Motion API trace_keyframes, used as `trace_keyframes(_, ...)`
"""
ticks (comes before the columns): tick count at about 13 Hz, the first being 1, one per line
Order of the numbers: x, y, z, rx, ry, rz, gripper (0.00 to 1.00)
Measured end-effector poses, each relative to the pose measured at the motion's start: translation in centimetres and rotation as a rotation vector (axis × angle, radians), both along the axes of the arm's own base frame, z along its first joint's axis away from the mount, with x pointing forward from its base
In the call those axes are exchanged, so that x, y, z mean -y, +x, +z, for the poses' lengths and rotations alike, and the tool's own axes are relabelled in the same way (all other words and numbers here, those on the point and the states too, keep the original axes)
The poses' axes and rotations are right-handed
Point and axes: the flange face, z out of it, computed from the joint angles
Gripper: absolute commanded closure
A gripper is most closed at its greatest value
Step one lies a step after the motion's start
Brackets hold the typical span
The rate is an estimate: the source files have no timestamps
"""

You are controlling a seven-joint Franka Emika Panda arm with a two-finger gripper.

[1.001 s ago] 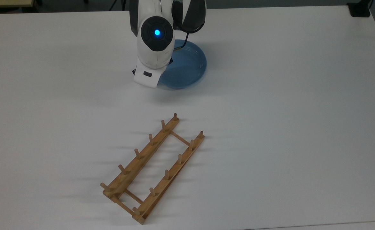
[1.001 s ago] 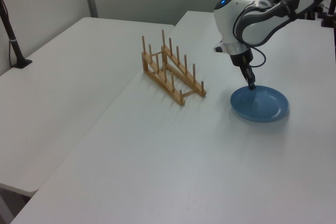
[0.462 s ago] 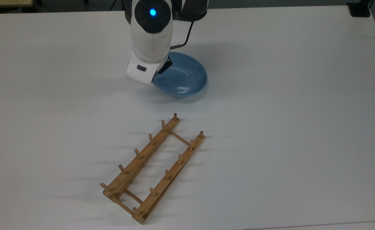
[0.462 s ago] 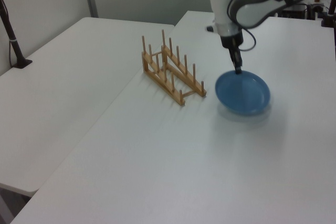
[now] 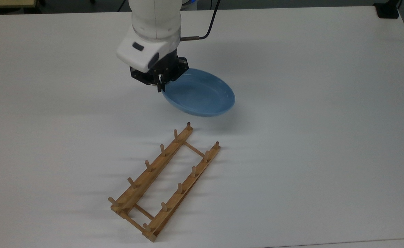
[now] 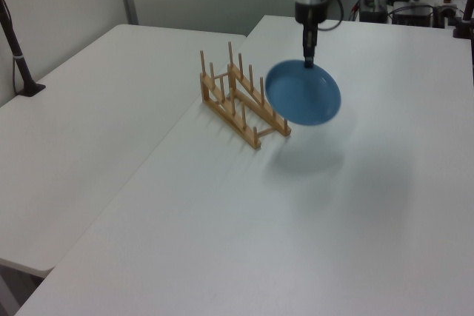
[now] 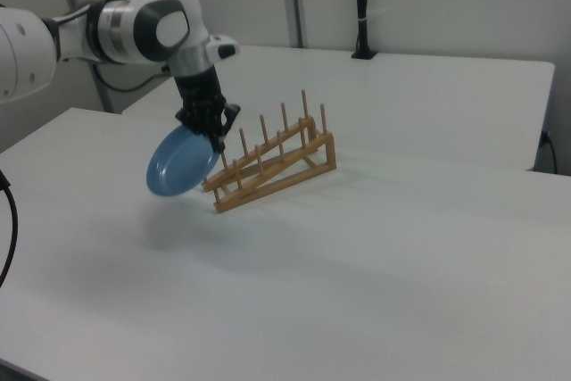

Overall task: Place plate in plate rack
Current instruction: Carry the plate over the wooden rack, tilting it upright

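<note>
So the plate (image 5: 202,94) is off the bench (image 5: 308,137) at this point, gripped by its rim in the pincer (image 5: 159,86), whose fingers are pinched tight on the edge. In the left view the blue disc (image 6: 304,94) is hung from the pincer (image 6: 308,62) nearly on edge, its hollow face turned toward the camera, and a soft shadow is cast on the white surface below it. In the right view it (image 7: 182,161) is seen tilted, dangling under the pincer (image 7: 217,141), close to the low end of the plate rack (image 7: 272,164).

The wooden rack (image 5: 164,182) is laid diagonally on the bench in the top view, running from the lower left up toward the centre, with nothing slotted between its pegs. The plate is held just past the rack's upper end in the top view, a little to the top view's right of it, near but not touching as far as can be told. In the left view the rack (image 6: 241,105) is placed just to the left view's left of the plate, and the disc's edge is overlapped with the nearest pegs, though real contact can't be judged from that angle.

The white arm (image 5: 153,24) is brought in from the top edge of the top view, with a black cable (image 5: 205,32) looped off its side.
</note>
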Motion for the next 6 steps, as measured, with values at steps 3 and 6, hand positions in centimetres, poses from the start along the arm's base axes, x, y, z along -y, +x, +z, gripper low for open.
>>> trace_keyframes(3,0.6,2.0,4.2,0.224,0.040,-0.173,1.00)
trace_keyframes(6,1.7,3.3,6.1,0.405,0.093,-0.300,1.00)
